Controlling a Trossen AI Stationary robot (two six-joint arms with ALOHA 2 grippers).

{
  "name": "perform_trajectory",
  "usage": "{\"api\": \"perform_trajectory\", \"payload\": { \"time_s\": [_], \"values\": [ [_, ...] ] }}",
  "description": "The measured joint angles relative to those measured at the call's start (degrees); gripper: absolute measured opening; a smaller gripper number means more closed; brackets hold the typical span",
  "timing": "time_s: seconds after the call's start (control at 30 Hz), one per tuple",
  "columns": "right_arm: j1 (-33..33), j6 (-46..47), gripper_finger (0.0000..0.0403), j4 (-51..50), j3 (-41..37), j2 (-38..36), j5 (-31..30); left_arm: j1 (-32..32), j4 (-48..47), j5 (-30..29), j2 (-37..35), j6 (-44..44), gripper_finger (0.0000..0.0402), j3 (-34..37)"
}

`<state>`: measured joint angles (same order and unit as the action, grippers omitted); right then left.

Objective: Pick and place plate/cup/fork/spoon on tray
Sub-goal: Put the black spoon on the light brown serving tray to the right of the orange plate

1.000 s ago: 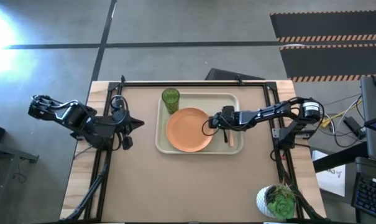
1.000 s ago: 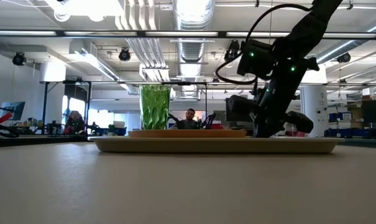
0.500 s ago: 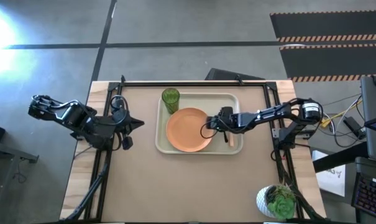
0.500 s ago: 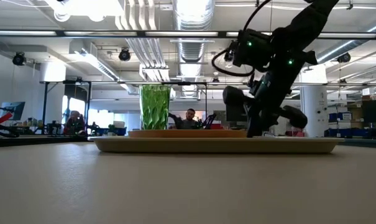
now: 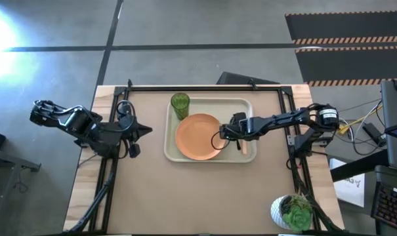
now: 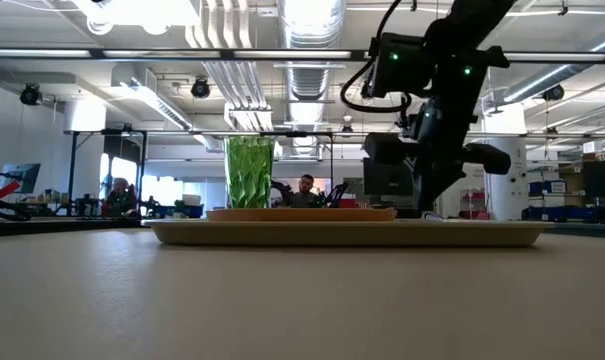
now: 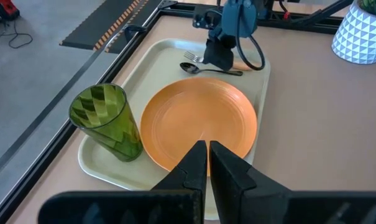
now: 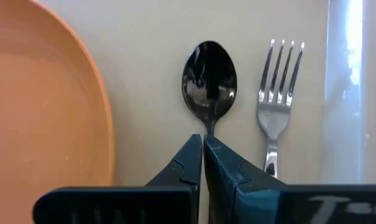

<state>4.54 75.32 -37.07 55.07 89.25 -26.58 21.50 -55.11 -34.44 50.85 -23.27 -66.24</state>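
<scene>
The cream tray (image 5: 241, 106) lies mid-table. On it rest the orange plate (image 5: 198, 136), the upright green cup (image 5: 180, 105), the dark spoon (image 8: 209, 78) and, beside it, the fork (image 8: 278, 93) with its orange-pink handle (image 5: 244, 149). My right gripper (image 8: 203, 140) is shut and hangs just over the spoon's handle, right of the plate; the handle runs out of sight under its fingertips. My left gripper (image 7: 207, 147) is shut and stays raised left of the tray, pointing at the plate (image 7: 199, 121).
A white pot with a green plant (image 5: 291, 212) stands at the table's near right corner. Black frame rails (image 5: 205, 87) run along the far, left and right edges. Bare tabletop (image 5: 185, 196) stretches in front of the tray.
My right gripper has risen off the tray floor and tipped more steeply downward, staying shut over the spoon's handle. Spoon, fork, plate and cup lie where they were.
</scene>
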Motion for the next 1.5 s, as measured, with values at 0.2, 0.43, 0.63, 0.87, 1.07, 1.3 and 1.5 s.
{"api": "perform_trajectory", "payload": {
  "time_s": [0.2, 0.43, 0.63, 0.87, 1.07, 1.3, 1.5],
  "values": [
    [-1.3, 1.5, 0.0008, -0.5, -1.8, 0.1, 1.4, 0.0, -0.5, 0.0, 0.0, 0.0, 0.0000, 0.0],
    [-2.2, 2.2, 0.0008, -2.0, -2.2, 0.1, 1.6, 0.0, -1.0, 0.0, 0.0, 0.0, 0.0000, 0.0],
    [-2.5, 1.7, 0.0008, -2.0, -2.9, 0.1, 1.5, 0.0, -1.0, 0.0, 0.0, -0.1, 0.0000, 0.0],
    [-3.2, 3.5, 0.0008, -1.4, -5.2, 0.1, 2.4, 0.0, -1.0, 0.0, 0.0, -0.2, 0.0000, 0.0],
    [-5.6, 7.2, 0.0008, -1.0, -6.4, 0.1, 2.8, 0.0, -1.0, 0.0, 0.0, -0.3, 0.0000, 0.0],
    [-7.7, 10.0, 0.0008, -0.8, -6.4, 0.1, 2.5, 0.0, -1.0, 0.0, 0.0, -0.3, 0.0000, 0.0],
    [-9.7, 12.6, 0.0008, 0.7, -6.4, 0.1, -0.2, 0.0, -1.0, 0.0, 0.0, -0.3, 0.0000, 0.0]
  ]
}}
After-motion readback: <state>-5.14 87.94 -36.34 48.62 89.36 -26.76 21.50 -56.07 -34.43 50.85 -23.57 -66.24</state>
